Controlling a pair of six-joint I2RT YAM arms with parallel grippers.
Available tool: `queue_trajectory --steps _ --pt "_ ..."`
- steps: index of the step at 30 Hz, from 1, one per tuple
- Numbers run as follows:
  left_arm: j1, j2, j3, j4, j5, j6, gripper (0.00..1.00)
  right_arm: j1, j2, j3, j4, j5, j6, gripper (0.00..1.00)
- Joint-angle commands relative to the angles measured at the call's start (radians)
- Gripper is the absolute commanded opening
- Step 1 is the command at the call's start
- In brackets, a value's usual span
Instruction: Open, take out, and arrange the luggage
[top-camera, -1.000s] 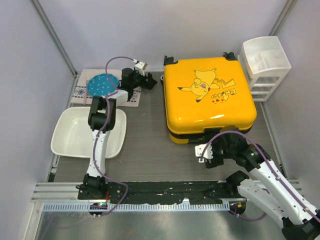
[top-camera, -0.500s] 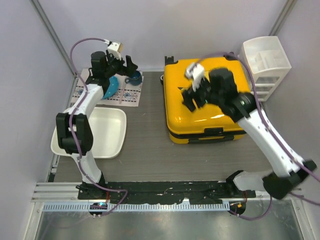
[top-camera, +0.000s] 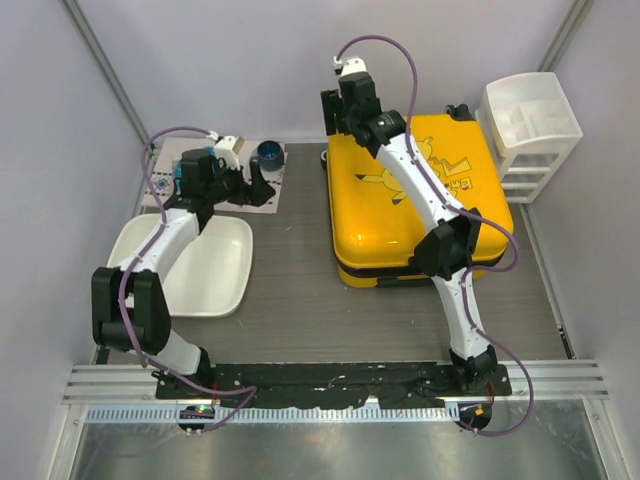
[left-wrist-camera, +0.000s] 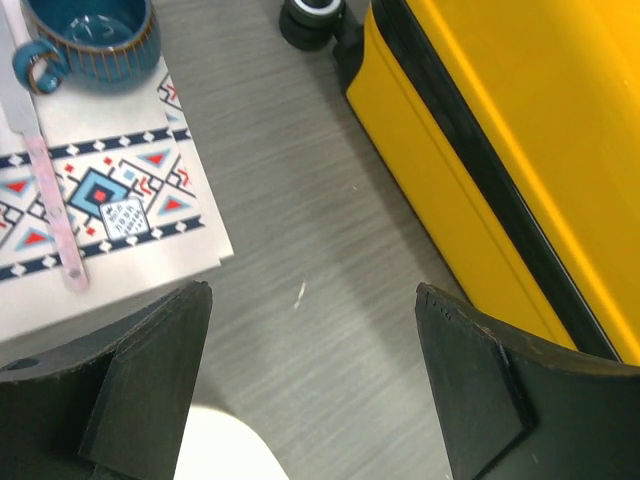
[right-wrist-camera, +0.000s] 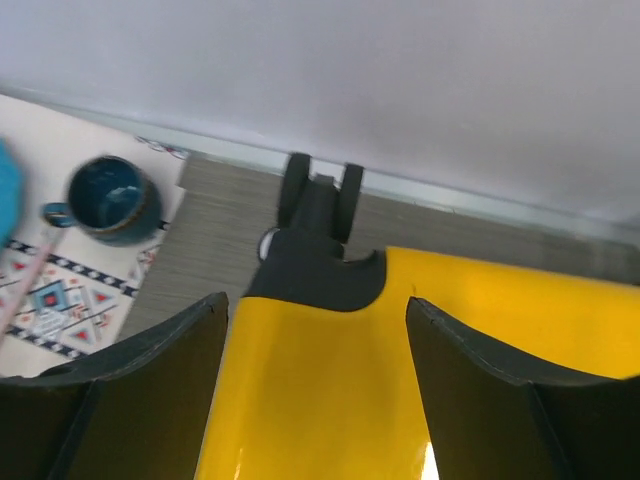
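Note:
The yellow luggage (top-camera: 420, 205) lies flat and zipped shut on the table, cartoon print facing up. My right gripper (top-camera: 340, 122) hangs open over its far left corner. In the right wrist view that gripper (right-wrist-camera: 315, 305) frames the yellow shell (right-wrist-camera: 330, 400) and the black wheel housing (right-wrist-camera: 315, 262), touching neither. My left gripper (top-camera: 252, 186) is open by the placemat's right edge. Between the fingers of the left gripper (left-wrist-camera: 312, 295) are bare table and a corner of the white tray, and the luggage's side (left-wrist-camera: 520, 150) with its black zipper band lies to the right.
A patterned placemat (top-camera: 165, 188) at the back left carries a blue cup (top-camera: 268, 153), a pink-handled utensil (left-wrist-camera: 50, 200) and a blue plate (top-camera: 183, 170) partly hidden by the arm. A white tray (top-camera: 215, 265) sits in front of it. A white drawer unit (top-camera: 528, 125) stands at the back right.
My right arm has swung from the luggage's near edge across the lid to its far left corner. My left gripper rose over the placemat and now hangs above its right edge.

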Motion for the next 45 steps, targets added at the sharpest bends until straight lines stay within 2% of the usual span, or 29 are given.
queue_trajectory --steps 1,4,8,13,18,22,29,33,34,37,38,40,41,44,45 --pt "0.001 -0.132 -0.08 0.026 0.001 -0.03 0.87 -0.016 -0.004 -0.084 0.181 0.141 0.044 0.77" --pt "-0.001 -0.199 -0.148 0.052 0.0 -0.01 0.88 -0.02 0.048 -0.048 0.208 0.139 0.026 0.76" --pt "-0.007 -0.209 -0.165 0.094 0.065 -0.009 0.88 -0.033 0.019 -0.087 0.125 0.061 0.049 0.76" --pt "-0.037 -0.066 -0.091 0.123 0.251 0.048 0.85 -0.091 -0.049 -0.309 -0.007 -0.115 0.188 0.7" --pt "-0.111 0.018 -0.031 0.137 0.273 0.118 0.83 -0.096 -0.175 -0.544 -0.072 -0.262 0.238 0.65" --pt "-0.221 0.031 -0.05 0.152 0.25 0.14 0.81 -0.108 -0.317 -0.786 -0.087 -0.361 0.259 0.64" --pt "-0.465 0.084 -0.159 0.224 0.193 0.296 0.78 -0.116 -0.587 -1.017 -0.093 -0.448 0.192 0.64" --pt "-0.588 0.124 -0.16 0.261 0.167 0.306 0.77 -0.166 -0.734 -1.025 -0.086 -0.496 0.163 0.74" --pt "-0.637 0.123 -0.16 0.261 0.161 0.31 0.76 -0.221 -0.76 -0.993 -0.086 -0.502 0.149 0.76" --pt "-0.726 0.118 -0.151 0.215 0.156 0.352 0.76 -0.332 -0.813 -0.927 -0.102 -0.441 0.097 0.76" --pt "-0.739 0.109 -0.149 0.176 0.176 0.361 0.76 -0.359 -0.819 -0.913 -0.115 -0.4 0.034 0.76" --pt "-0.734 0.057 -0.139 0.12 0.211 0.341 0.76 -0.431 -0.823 -0.888 -0.125 -0.387 0.006 0.76" --pt "-0.719 0.028 -0.134 0.035 0.275 0.344 0.76 -0.45 -0.826 -0.887 -0.138 -0.39 0.005 0.76" --pt "-0.567 -0.113 -0.142 0.0 0.34 0.246 0.75 -0.468 -0.86 -0.913 -0.147 -0.408 -0.002 0.74" --pt "-0.473 -0.147 -0.117 -0.004 0.331 0.146 0.75 -0.467 -0.898 -0.945 -0.142 -0.428 0.015 0.74"
